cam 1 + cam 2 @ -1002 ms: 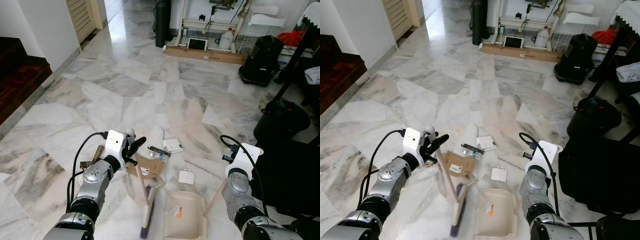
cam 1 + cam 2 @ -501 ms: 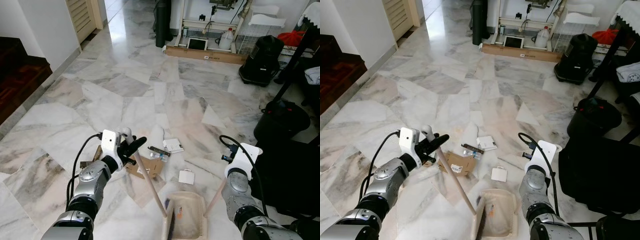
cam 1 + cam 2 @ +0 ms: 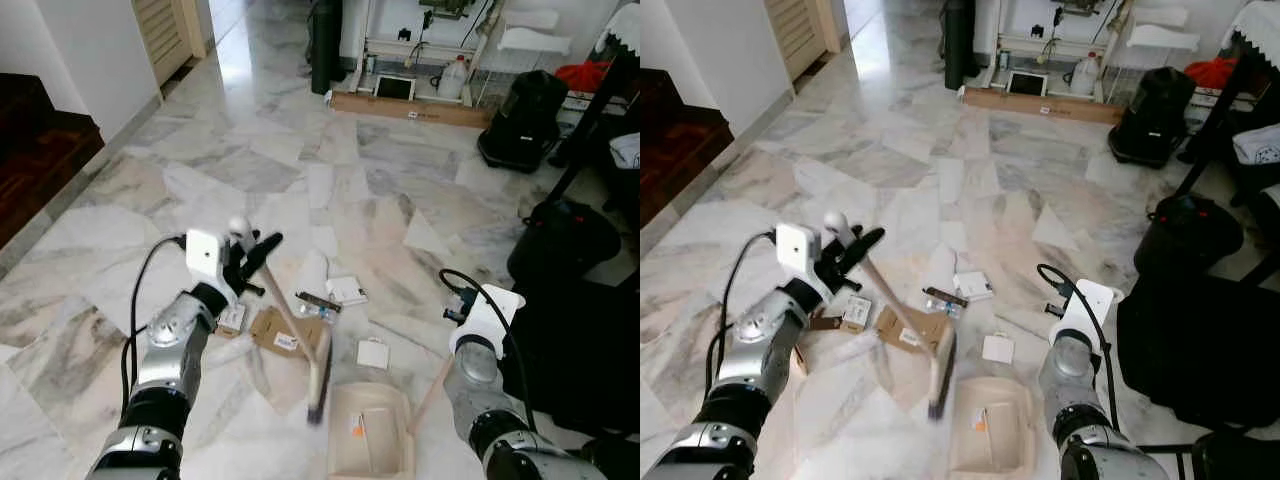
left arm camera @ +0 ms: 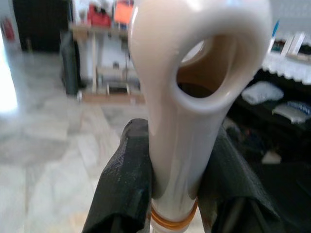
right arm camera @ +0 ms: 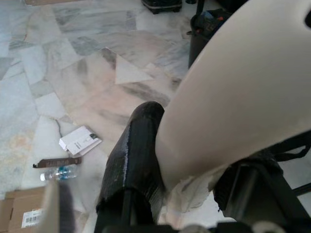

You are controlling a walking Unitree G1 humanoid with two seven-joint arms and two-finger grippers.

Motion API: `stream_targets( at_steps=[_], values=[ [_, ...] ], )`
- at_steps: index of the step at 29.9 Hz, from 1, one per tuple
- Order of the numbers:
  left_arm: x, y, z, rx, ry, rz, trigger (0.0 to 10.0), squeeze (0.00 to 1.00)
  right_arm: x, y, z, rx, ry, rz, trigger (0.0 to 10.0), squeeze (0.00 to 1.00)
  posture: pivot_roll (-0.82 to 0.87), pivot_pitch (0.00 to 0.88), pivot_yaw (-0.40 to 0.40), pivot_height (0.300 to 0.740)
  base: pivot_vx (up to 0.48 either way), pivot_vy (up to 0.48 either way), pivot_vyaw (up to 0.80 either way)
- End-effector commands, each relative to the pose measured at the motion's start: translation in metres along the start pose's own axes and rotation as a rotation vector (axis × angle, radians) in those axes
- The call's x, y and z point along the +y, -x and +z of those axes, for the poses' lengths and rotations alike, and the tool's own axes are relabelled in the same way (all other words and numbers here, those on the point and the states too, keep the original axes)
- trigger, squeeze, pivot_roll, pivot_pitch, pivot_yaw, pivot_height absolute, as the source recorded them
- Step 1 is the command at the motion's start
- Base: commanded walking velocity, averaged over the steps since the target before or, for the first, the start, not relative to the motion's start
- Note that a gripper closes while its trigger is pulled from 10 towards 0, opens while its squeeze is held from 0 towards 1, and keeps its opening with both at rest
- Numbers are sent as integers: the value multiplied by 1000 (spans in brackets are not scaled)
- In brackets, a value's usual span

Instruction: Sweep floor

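Sweeping litter toward the dustpan, with most of it still on the floor.

I am clamping my left gripper around the top of the broom, whose brush head is lifted off the floor just beside the dustpan. My right gripper is gripping the dustpan's handle, keeping it flat on the marble floor. A scrap or two is lying in the pan; the cardboard piece, white papers and small bottle are waiting beyond the brush, near it.
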State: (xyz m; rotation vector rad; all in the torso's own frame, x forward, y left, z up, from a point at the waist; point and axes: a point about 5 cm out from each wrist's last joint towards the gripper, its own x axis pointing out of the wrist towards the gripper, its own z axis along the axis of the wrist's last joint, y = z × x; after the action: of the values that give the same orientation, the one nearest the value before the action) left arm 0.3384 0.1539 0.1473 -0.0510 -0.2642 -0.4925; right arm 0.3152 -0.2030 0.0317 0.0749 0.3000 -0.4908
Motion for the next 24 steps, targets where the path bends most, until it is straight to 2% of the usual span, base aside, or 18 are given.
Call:
stream_targets(
  at_steps=[1, 3, 9, 12, 18, 24],
  values=[
    [-9, -3, 7, -36, -53, -33, 10000, 0, 1, 1, -4, 41, -45, -2, 10000, 0, 30, 53, -45, 740, 0, 0, 0],
    [-14, -5, 16, -73, -85, -35, 10000, 0, 0, -2, 4, 1, -67, -10, 10000, 0, 29, 54, -45, 740, 0, 0, 0],
    [-16, -8, 34, -137, -99, 3, 10000, 0, -8, -5, 12, -47, -77, -40, 10000, 0, 24, 56, -49, 740, 0, 0, 0],
    [-10, -6, 40, -152, -143, 57, 10000, 0, -11, -6, 19, -85, -95, -55, 10000, 0, 24, 56, -49, 740, 0, 0, 0],
    [-6, 3, 25, -91, -168, 105, 10000, 0, -12, -7, 32, -155, -126, -64, 10000, 0, 17, 57, -52, 740, 0, 0, 0],
    [-8, 10, 20, -70, -180, 134, 10000, 0, -12, -5, 42, -229, -121, -57, 10000, 0, 12, 57, -53, 740, 0, 0, 0]
  ],
)
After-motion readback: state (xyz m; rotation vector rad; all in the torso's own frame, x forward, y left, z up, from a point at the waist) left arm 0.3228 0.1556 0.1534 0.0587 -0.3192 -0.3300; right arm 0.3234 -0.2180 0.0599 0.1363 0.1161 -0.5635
